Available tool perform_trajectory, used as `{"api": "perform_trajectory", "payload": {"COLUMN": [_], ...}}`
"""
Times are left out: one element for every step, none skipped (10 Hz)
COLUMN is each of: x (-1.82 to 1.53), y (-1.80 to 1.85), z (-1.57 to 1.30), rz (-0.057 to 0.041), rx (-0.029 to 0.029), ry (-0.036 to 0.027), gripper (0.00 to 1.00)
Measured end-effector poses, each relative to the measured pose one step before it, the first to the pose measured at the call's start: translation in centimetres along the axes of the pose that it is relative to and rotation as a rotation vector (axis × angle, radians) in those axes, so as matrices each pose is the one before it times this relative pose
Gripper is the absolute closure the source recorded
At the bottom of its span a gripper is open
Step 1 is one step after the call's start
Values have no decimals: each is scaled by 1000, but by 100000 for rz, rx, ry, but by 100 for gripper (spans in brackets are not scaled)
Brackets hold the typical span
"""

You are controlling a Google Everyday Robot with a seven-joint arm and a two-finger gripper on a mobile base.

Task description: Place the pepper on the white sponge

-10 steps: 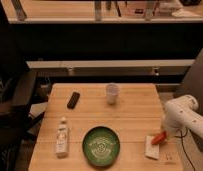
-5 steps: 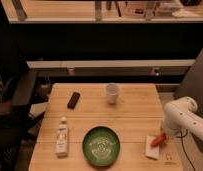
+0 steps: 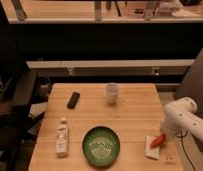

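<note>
The small orange-red pepper (image 3: 157,140) lies tilted on the upper right part of the flat white sponge (image 3: 152,148), near the table's front right corner. My gripper (image 3: 163,133) hangs at the end of the white arm (image 3: 181,116), just above and to the right of the pepper, very close to its upper end. I cannot tell whether it touches the pepper.
A green plate (image 3: 101,145) sits at front centre of the wooden table (image 3: 130,117). A white bottle (image 3: 61,137) lies at front left. A white cup (image 3: 112,93) stands at the back centre, with a black remote-like object (image 3: 73,100) to its left. Dark chairs stand at left.
The arm and gripper have shifted only slightly near the sponge. The pepper stays at about the same spot on the sponge.
</note>
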Motion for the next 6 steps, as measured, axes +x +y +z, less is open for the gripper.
{"api": "perform_trajectory", "payload": {"x": [-55,-49,-72,-10,-28,-30], "y": [68,58,7,91,28,54], "z": [-1,30,-16,16,-37,109], "rz": [-20,30,100,177,215,169], "rx": [-65,-80,51,-73,127,-34], "ry": [95,34,35,46,79,-98], "gripper": [76,71,67,65,63,57]}}
